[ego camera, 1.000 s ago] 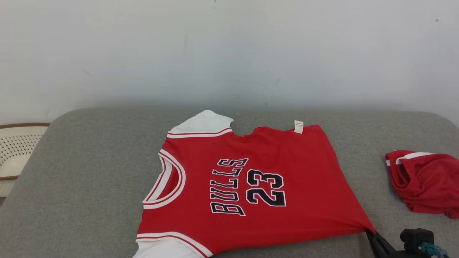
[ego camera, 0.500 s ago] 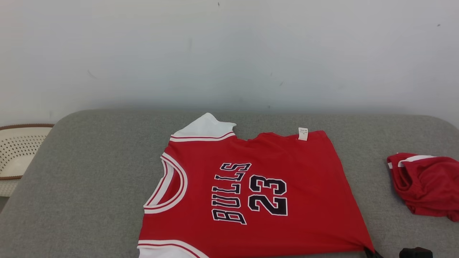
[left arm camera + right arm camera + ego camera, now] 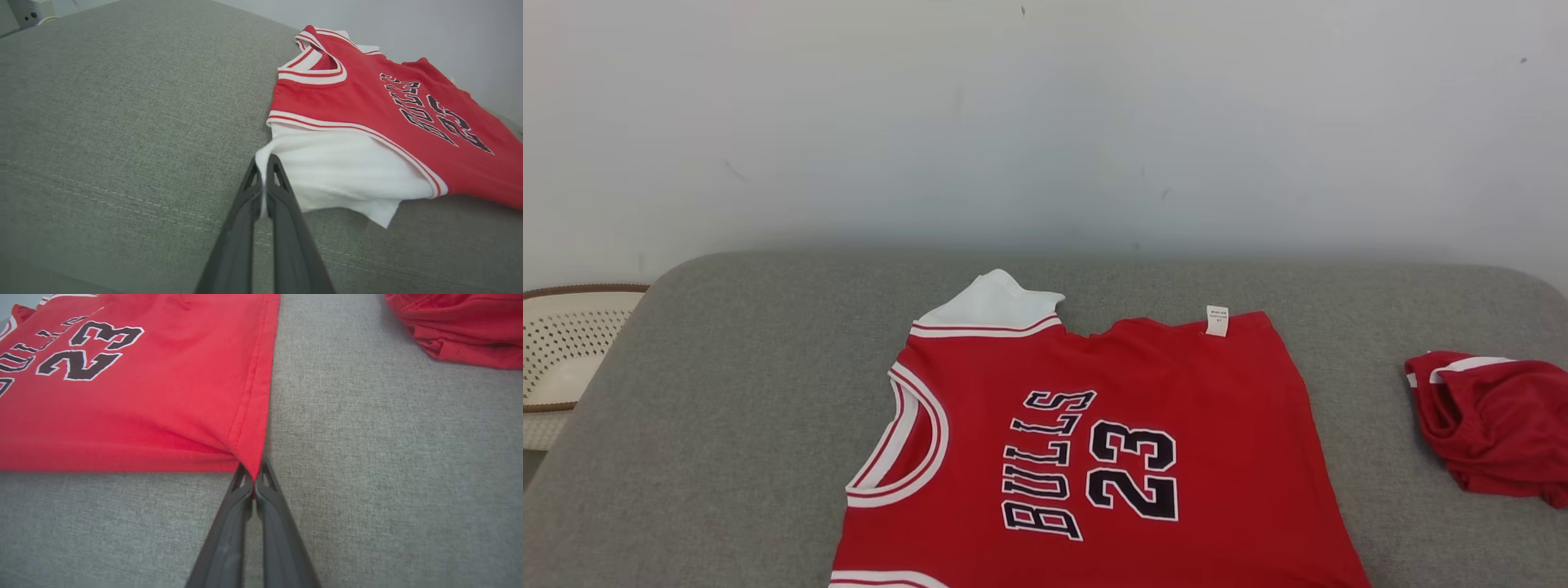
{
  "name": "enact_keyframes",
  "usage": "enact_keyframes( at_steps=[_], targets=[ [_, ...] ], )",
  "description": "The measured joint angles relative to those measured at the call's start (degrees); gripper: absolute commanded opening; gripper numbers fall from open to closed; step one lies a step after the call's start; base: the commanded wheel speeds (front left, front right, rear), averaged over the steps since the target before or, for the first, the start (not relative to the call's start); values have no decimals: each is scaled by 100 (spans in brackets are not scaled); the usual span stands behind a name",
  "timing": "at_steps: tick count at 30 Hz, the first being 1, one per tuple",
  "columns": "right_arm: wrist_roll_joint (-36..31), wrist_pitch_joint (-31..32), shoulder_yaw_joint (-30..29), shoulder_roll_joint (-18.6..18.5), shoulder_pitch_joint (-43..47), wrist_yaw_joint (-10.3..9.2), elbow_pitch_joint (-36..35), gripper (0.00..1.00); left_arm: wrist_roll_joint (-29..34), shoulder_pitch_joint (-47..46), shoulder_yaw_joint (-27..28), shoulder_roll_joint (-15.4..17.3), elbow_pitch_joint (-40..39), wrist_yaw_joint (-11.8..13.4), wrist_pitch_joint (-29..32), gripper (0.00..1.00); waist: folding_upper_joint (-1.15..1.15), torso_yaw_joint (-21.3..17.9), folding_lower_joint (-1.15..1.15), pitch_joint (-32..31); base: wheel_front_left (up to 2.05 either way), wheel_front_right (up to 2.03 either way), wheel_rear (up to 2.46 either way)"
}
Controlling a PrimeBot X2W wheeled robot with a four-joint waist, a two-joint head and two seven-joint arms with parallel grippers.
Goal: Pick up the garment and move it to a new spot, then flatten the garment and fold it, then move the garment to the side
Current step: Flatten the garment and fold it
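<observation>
- The garment, a red jersey lettered "BULLS 23" in black and white, lies spread flat near the middle of the grey cushion. Its neck opening is toward the robot's left and its hem toward the right.
- The left gripper: fingers clenched on the edge of the near white sleeve, with a thin fold of white cloth pinched between them, low over the cushion.
- The right gripper: fingers clenched on the red hem corner — the cloth puckers into creases at the pinch.
- A small white label sticks out at the jersey's far edge.
- The far white sleeve is slightly bunched.
- A second red garment lies crumpled on the cushion to the robot's right — well apart from the jersey.
- A pale perforated basket sits beyond the cushion's left end, with a plain pale wall behind.
</observation>
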Motion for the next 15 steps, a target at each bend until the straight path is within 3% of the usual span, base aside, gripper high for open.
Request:
enact_keyframes(
  at_steps=[7,15],
  targets=[
    [3,-1,25,10,160,0,-25,0,-34,68,-7,2,-153,-54,1,0,0,-27,0,-38,0,0,0],
    [-182,-1,-413,199,-315,0,40,0,170,-625,-58,11,-847,-138,0,0,0,-26,0,209,0,0,0]
  ],
)
